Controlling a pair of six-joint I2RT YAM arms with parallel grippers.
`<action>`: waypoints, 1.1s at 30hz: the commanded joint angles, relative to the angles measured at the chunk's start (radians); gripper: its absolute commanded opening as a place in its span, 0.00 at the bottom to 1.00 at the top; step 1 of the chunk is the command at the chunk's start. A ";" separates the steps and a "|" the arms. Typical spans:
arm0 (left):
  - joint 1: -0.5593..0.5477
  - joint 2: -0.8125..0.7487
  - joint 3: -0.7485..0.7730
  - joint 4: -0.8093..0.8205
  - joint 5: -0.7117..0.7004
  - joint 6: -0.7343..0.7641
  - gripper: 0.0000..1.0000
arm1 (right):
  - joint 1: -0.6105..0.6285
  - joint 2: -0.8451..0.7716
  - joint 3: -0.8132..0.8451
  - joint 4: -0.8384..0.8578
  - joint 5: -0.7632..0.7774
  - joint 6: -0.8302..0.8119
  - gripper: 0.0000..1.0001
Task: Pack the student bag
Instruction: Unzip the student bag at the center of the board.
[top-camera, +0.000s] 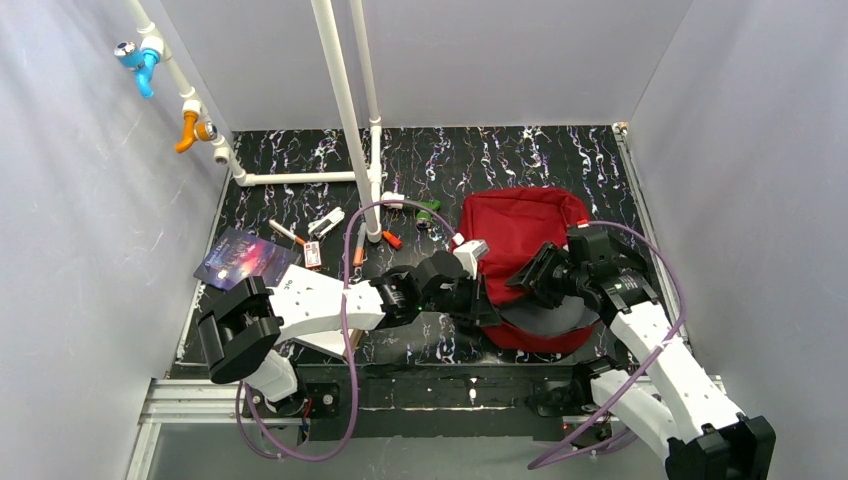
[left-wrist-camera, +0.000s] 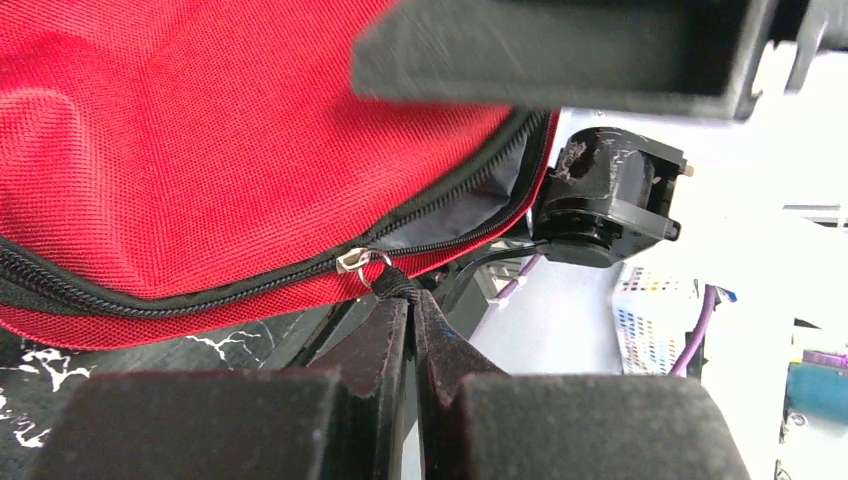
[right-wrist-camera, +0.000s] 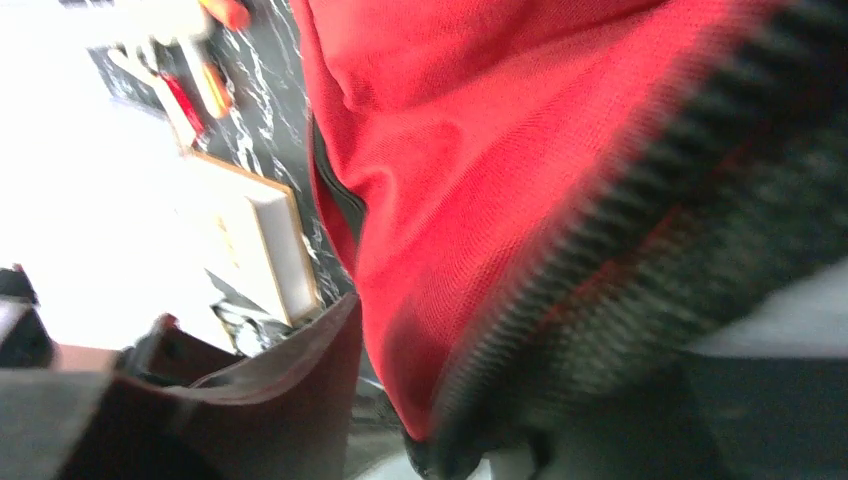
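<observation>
The student bag (top-camera: 520, 235), dark red with black zipper trim, lies at the right middle of the table. My left gripper (top-camera: 482, 305) is at its near left edge. In the left wrist view it (left-wrist-camera: 408, 298) is shut on the black cord pull (left-wrist-camera: 398, 284) hanging from the silver zipper slider (left-wrist-camera: 355, 260). The zipper is partly open and shows the grey lining (left-wrist-camera: 470, 205). My right gripper (top-camera: 535, 280) is at the bag's right side. In the right wrist view the red fabric (right-wrist-camera: 470, 170) fills much of the frame. One finger (right-wrist-camera: 290, 390) shows at the lower left and the other at the lower right.
A dark notebook (top-camera: 245, 258), pens (top-camera: 285, 232) (top-camera: 358, 245), small cards (top-camera: 325, 222) and a green item (top-camera: 428, 208) lie left of and behind the bag. White pipes (top-camera: 345, 120) stand at the middle back. Grey walls close in on both sides.
</observation>
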 joint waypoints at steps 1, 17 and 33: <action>-0.011 -0.011 -0.009 0.054 0.033 -0.023 0.00 | 0.004 0.022 0.028 0.162 0.079 0.080 0.33; 0.229 -0.172 -0.089 -0.437 -0.269 0.098 0.00 | 0.004 -0.133 -0.062 0.224 -0.024 0.016 0.01; 0.332 0.200 0.376 -0.601 -0.128 0.329 0.00 | 0.004 -0.178 -0.032 0.237 -0.092 -0.052 0.01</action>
